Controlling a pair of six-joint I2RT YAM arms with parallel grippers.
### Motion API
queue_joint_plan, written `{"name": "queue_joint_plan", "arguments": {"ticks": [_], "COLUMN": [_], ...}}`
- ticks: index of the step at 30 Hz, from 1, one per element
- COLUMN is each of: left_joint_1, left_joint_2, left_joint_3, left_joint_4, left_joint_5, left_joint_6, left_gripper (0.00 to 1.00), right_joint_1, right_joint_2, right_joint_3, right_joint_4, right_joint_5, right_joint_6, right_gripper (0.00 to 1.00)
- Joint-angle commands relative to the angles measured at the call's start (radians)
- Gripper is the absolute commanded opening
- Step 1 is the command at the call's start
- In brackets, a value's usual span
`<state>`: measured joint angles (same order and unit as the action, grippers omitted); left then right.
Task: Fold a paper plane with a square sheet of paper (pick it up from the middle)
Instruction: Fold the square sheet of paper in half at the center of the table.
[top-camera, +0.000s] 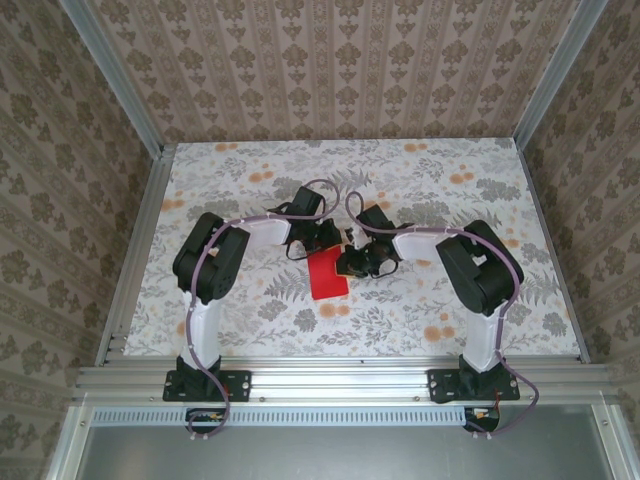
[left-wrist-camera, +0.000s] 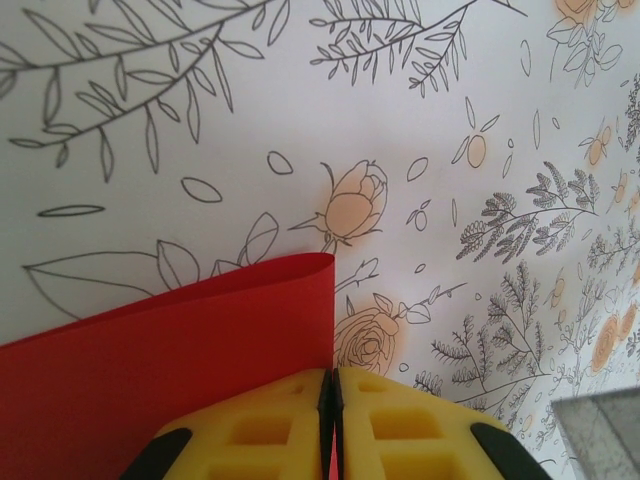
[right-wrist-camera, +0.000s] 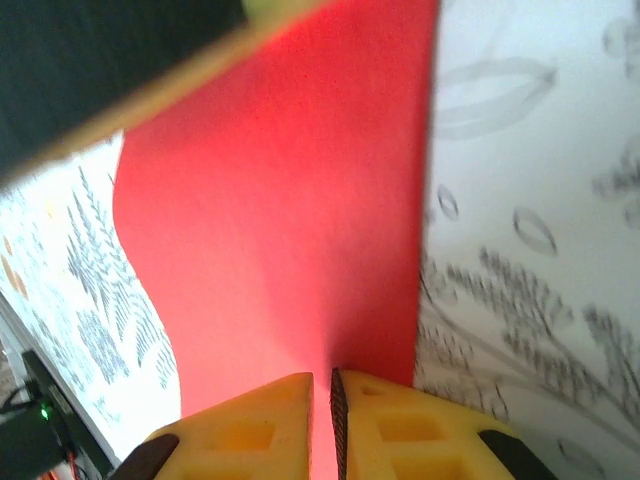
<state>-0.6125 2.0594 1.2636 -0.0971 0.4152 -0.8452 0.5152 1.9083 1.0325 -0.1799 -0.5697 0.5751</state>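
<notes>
**A:** How far along is the plane?

**B:** Early, I'd judge. The square sheet of paper (top-camera: 328, 274) sits out past the near rail (top-camera: 330, 378), roughly opposite the rail's middle, on the flowered bench (top-camera: 430, 170). From the left wrist it bows up in a soft roll with no sharp crease that I can make out. Nothing pointed or diamond-shaped has formed, so the real folds all seem left to do.

**A:** And the tools?

**B:** Both have the sheet. The left tool (left-wrist-camera: 332, 400) has its yellow fingers (left-wrist-camera: 265, 432) pressed nearly together, with a red sliver in the seam between them. The right tool (right-wrist-camera: 322, 395) is likewise all but closed, and the red paper runs straight out from between its pads. Both sit beyond the rail's midpoint, one on each side of it.

**A:** Anything in the way?

**B:** Mostly the arms themselves. They crowd over one small spot, and the right wrist view has a dark body with a pale edge hanging over the far end of the sheet. It is probably the other arm, but it is too blurred to be sure. Purple cables (top-camera: 322, 184) loop just past the tools, farther from the rail. The papered wall (top-camera: 330, 60) stands well beyond those, so it should not interfere.
</notes>
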Motion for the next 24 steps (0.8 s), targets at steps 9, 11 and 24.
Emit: {"name": "queue_joint_plan", "arguments": {"ticks": [9,11,24], "left_joint_1": [0.020,0.020,0.020], "left_joint_2": [0.013,0.013,-0.006], "left_joint_3": [-0.021,-0.023,-0.012], "left_joint_4": [-0.075,-0.074,-0.075], "left_joint_5": [-0.057,-0.053,-0.021], "left_joint_6": [0.017,0.018,0.020], "left_gripper": [0.14,0.14,0.12], "right_joint_1": [0.005,0.005,0.005], "right_joint_2": [-0.069,-0.089,-0.070], "right_joint_3": [-0.092,-0.086,-0.011], "right_joint_4": [-0.248,-0.245,0.084], "right_joint_5": [-0.036,-0.025,0.043], "right_joint_6": [-0.106,-0.104,0.134], "right_gripper": [0.16,0.16,0.17]}}
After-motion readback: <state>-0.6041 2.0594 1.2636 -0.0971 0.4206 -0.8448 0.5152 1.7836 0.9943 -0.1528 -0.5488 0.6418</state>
